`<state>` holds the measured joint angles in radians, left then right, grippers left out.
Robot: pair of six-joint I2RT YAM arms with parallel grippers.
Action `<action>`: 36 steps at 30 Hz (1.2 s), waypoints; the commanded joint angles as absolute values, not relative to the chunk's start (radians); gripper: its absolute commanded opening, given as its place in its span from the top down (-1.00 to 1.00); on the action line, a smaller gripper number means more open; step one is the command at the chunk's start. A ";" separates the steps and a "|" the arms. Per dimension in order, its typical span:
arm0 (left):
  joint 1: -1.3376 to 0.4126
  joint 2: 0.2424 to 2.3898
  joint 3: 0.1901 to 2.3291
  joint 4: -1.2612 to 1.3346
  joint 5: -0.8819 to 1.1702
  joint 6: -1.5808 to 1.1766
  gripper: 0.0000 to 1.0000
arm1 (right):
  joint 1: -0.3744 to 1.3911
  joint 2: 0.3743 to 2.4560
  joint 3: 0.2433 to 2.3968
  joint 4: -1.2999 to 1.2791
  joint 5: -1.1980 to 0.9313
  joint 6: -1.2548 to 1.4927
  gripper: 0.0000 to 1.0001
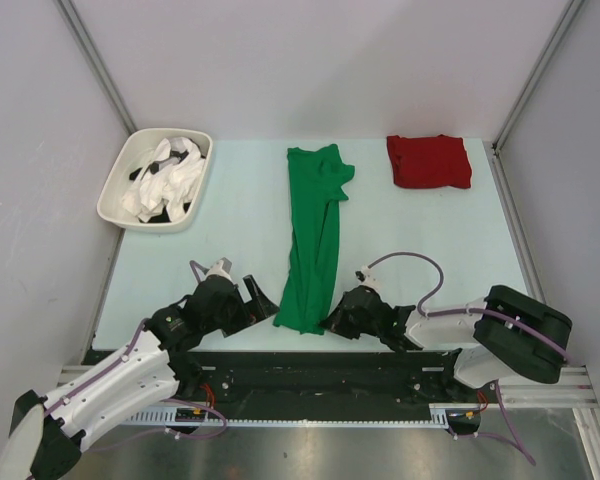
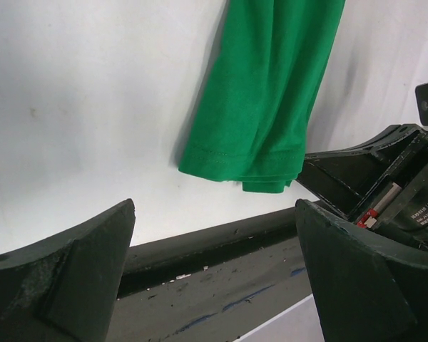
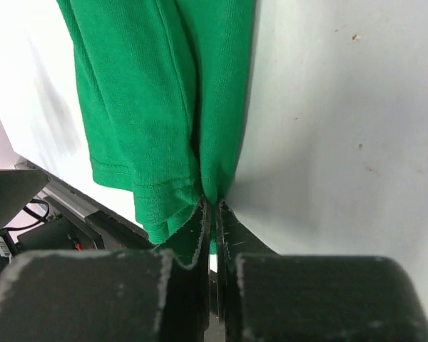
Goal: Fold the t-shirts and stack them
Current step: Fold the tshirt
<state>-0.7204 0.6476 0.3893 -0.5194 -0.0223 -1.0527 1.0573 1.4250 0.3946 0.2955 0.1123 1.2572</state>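
Observation:
The green t-shirt (image 1: 313,240) lies as a long narrow strip from the table's back to its near edge, collar end away from me. A dark red t-shirt (image 1: 429,161), folded square, rests at the back right. My right gripper (image 1: 332,322) is shut on the green t-shirt's (image 3: 167,107) near right hem corner, and the cloth bunches between its fingertips (image 3: 200,217). My left gripper (image 1: 263,301) stands open just left of the near hem, with nothing between its fingers (image 2: 78,271). In the left wrist view the green t-shirt's (image 2: 267,85) hem lies ahead and to the right.
A white basin (image 1: 112,195) holding white and black cloths stands at the back left. The black rail (image 1: 310,375) of the arm bases runs along the near table edge. Grey walls close in both sides.

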 commanded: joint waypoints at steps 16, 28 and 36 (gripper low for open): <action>-0.821 0.768 0.273 -0.309 0.034 -1.127 -0.94 | 0.956 0.933 0.362 -0.449 0.295 1.057 1.00; -1.017 1.124 0.307 -0.045 0.020 -1.218 -0.90 | 0.973 0.937 0.322 -0.416 0.268 1.077 1.00; -1.032 1.252 0.314 -0.005 0.029 -1.232 -0.40 | 0.966 0.887 0.296 -0.426 0.272 1.085 1.00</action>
